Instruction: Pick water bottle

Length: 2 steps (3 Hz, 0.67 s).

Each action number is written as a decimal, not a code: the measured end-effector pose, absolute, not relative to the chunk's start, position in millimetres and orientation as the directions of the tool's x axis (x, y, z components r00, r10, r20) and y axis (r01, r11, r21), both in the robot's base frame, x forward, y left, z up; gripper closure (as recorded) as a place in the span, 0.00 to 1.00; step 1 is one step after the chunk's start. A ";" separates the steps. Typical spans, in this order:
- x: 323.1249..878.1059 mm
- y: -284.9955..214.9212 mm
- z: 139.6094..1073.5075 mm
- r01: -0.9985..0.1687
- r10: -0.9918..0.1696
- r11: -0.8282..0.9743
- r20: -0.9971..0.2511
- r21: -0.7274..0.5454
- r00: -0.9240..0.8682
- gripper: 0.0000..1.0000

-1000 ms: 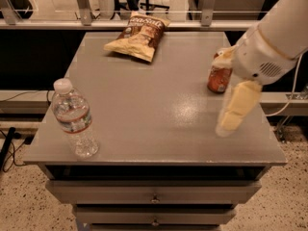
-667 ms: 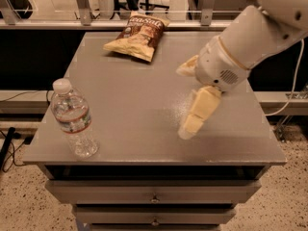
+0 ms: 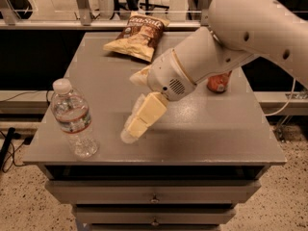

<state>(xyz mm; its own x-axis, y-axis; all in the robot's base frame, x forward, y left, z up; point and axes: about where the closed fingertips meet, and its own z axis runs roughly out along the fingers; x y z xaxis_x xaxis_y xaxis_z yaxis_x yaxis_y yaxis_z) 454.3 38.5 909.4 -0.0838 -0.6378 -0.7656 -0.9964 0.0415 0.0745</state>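
Currently we are looking down on a grey flat-topped table with drawers below. A small clear ribbed plastic water bottle with a white cap is standing upright near the table's front left corner. A white robot arm is reaching in from the right. Its cream two-finger gripper is hanging over the table's middle, just right of the bottle without touching it, its fingers spread apart and gripping nothing. A crumpled brown snack bag is lying at the back, and an orange-red can is showing from behind the arm.
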 end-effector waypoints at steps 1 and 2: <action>445.6 75.5 909.1 -0.992 -0.528 0.027 -0.841 0.120 -0.116 0.00; 436.9 120.8 912.7 -0.990 -0.386 -0.010 -0.914 0.143 -0.128 0.00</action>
